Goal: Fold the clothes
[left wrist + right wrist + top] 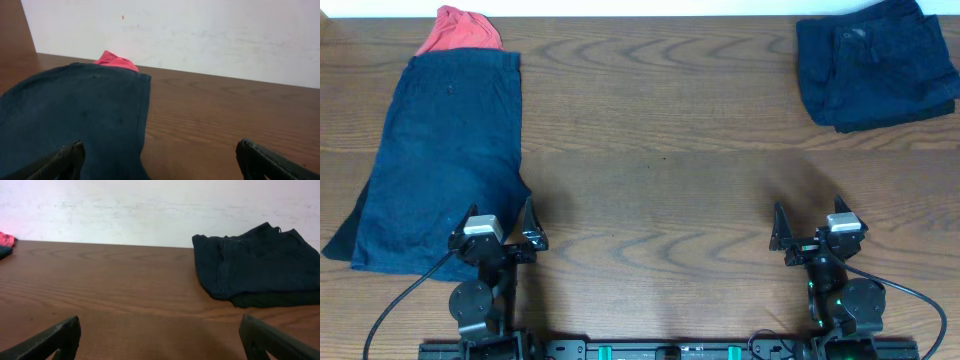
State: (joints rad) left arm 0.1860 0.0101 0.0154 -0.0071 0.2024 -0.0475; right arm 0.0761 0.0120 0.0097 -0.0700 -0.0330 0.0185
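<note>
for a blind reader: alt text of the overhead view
Navy shorts lie flat on the left of a table, a red garment peeking out beyond them; folded navy clothes sit far right. The left gripper and right gripper hang open near the front, empty.

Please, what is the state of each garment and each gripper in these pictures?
navy shorts: folded in half.
red garment: bunched up at the shorts' far edge.
folded navy pile: folded, lying at the far right.
left gripper: open, holding nothing.
right gripper: open, holding nothing.
</note>
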